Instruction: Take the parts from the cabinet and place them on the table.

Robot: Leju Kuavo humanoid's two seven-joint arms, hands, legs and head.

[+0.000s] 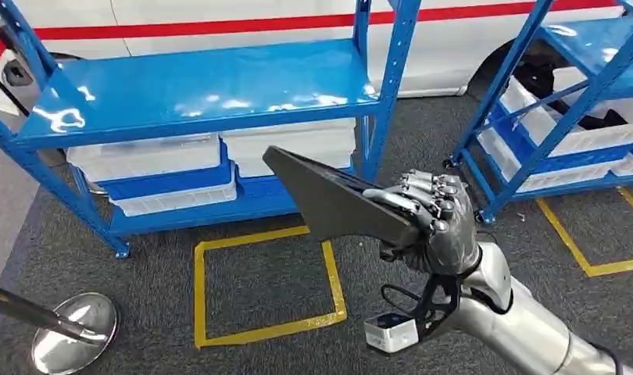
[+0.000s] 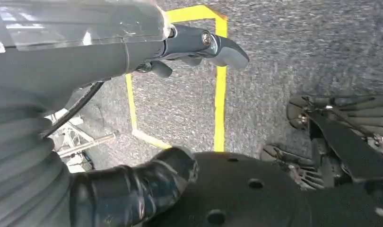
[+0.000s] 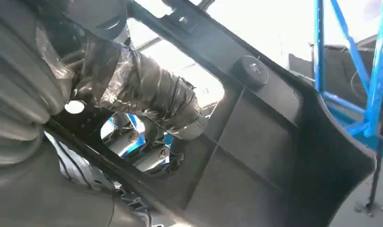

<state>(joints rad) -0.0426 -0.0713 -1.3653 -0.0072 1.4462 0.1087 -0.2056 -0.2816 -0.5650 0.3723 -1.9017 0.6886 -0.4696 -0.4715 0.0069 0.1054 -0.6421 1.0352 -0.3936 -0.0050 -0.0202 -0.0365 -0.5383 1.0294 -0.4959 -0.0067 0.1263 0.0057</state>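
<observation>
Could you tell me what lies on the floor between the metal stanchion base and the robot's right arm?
In the head view, a square of yellow tape on grey carpet lies between the stanchion base and the right hand, which holds the black part.

blue shelf point(image 1: 196, 86) (glossy), white bins point(image 1: 145, 160) beneath

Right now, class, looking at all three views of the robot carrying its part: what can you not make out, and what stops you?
- Head view: the black part's gripped end is hidden by the right hand.
- Head view: the contents of the white bins are hidden under the blue shelf.
- Left wrist view: the left hand is cut off by its grey cover; whether its fingers are open is unclear.
- Right wrist view: the bright background is overexposed.
</observation>
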